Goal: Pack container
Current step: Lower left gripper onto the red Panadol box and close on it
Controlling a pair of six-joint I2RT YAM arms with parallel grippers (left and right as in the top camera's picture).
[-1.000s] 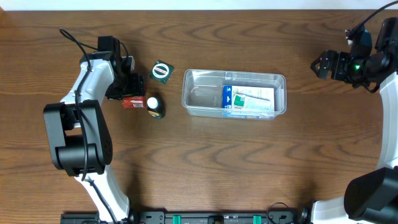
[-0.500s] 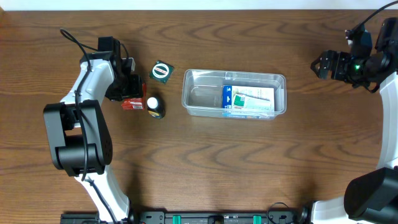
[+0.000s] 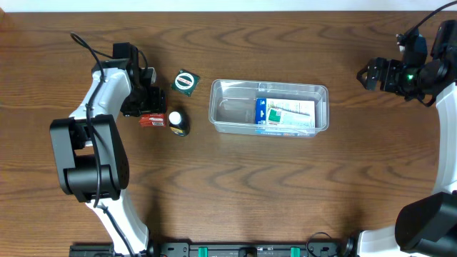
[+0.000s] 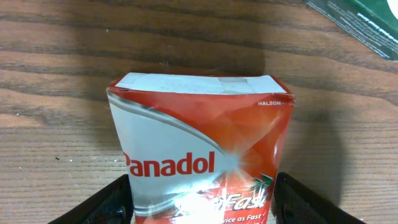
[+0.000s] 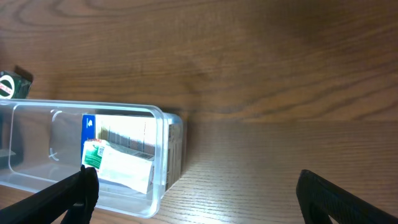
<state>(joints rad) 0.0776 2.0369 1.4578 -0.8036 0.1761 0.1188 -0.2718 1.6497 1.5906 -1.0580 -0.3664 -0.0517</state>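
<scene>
The container [image 3: 214,108] is a clear shallow tub in the middle of the table, and a blue and green box [image 3: 284,116] lies in its right half. A red and white Panadol box [image 4: 199,143] lies on the wood to its left, with a dented face. My left gripper [image 4: 202,205] is open and straddles this box, its fingers [image 4: 112,205] close along both sides. My right gripper [image 5: 199,199] hangs wide open at the far right, holding nothing. The right wrist view shows the container's near corner [image 5: 163,155] below it to the left.
A green square packet [image 3: 186,82] lies tilted just beyond the Panadol box, and its corner [image 4: 367,22] shows in the left wrist view. A small black item with a white round end [image 3: 176,121] sits right of the red box. Bare wood surrounds the container.
</scene>
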